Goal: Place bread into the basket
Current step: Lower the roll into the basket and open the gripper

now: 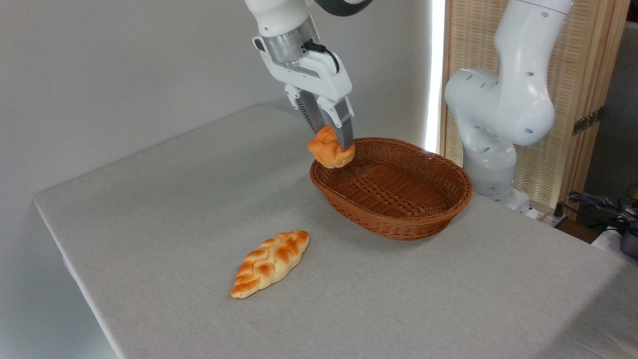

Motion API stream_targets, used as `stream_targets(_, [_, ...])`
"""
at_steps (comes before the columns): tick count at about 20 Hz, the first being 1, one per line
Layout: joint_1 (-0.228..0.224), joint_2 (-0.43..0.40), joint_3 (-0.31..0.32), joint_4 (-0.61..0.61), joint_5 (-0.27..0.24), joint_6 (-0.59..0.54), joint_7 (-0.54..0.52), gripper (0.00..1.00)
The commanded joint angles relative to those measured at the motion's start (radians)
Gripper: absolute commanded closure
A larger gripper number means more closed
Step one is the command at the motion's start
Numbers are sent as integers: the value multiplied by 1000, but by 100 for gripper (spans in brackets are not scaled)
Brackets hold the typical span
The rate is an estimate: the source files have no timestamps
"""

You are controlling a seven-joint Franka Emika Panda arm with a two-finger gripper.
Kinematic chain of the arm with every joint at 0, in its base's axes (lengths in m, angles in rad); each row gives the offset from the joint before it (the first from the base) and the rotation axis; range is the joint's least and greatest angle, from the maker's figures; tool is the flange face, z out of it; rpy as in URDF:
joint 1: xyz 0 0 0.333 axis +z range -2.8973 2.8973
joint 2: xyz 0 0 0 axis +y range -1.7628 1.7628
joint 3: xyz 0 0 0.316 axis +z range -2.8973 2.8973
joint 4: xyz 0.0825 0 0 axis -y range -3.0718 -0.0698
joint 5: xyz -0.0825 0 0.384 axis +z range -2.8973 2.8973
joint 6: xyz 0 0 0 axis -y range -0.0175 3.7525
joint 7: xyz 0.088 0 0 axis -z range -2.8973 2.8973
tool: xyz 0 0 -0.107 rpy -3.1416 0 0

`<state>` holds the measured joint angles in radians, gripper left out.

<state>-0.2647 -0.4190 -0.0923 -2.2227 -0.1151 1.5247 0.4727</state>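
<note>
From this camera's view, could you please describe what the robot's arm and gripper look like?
The arm has smooth, glossy white rounded segments with small dark holes and a grey band at one joint. The wrist ends in a silver metal ring with a black cable. The gripper has a white angular body and two grey fingers.

White Panda arm with grey trim

Glossy white rounded arm [503, 99] dotted with small dark recessed screw holes; dark grey band near the top link, a silver metal wrist ring, a black cable, and a white-bodied pincer [333, 142] with grey fingers.
</note>
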Motion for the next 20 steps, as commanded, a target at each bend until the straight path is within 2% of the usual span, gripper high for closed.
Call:
stream_targets(1, [-4,-14,2,-64,-17,-23,-5,0])
stream_targets(4, [-8,-4,0,-77,-61,-20,-5,0])
stream_targets(20, [-10,-3,-33,-55,-66,-14,-3,0])
